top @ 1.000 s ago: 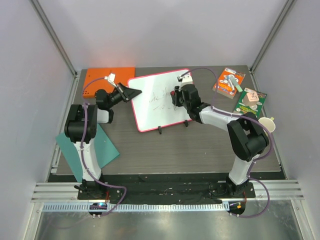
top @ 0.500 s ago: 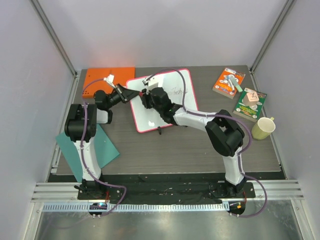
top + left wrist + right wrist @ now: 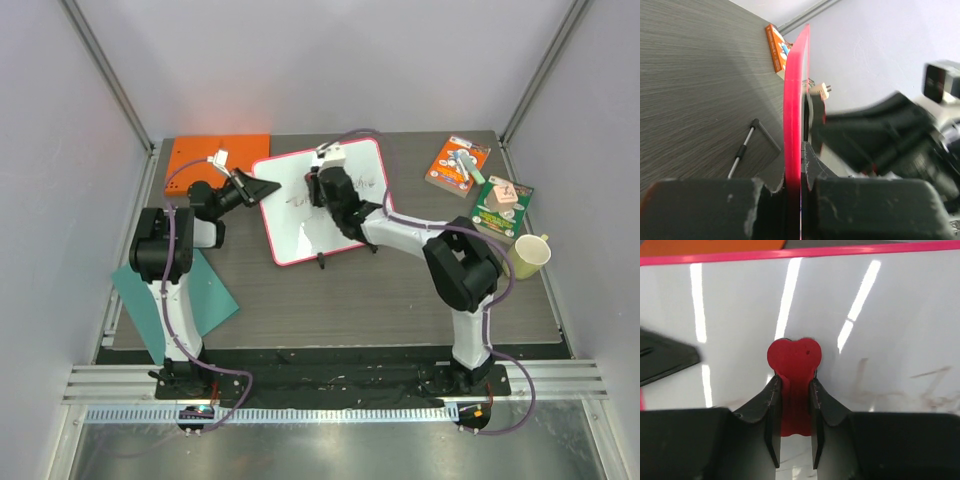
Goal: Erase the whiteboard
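Note:
The whiteboard, white with a pink-red rim, stands propped at a slant on thin black legs at the back middle of the table. Faint handwriting remains near its upper right. My left gripper is shut on the board's left rim; the left wrist view shows the rim edge-on between the jaws. My right gripper is over the board's upper middle, shut on a small red eraser whose rounded head presses against the white surface.
An orange board lies at the back left behind the whiteboard. A teal sheet lies under the left arm. Two packaged items and a pale yellow mug sit at the right.
My right gripper swept with the eraser from the board's right side to its left, then back toward the upper middle. Writing in the board's centre is still visible. The left gripper has not moved.

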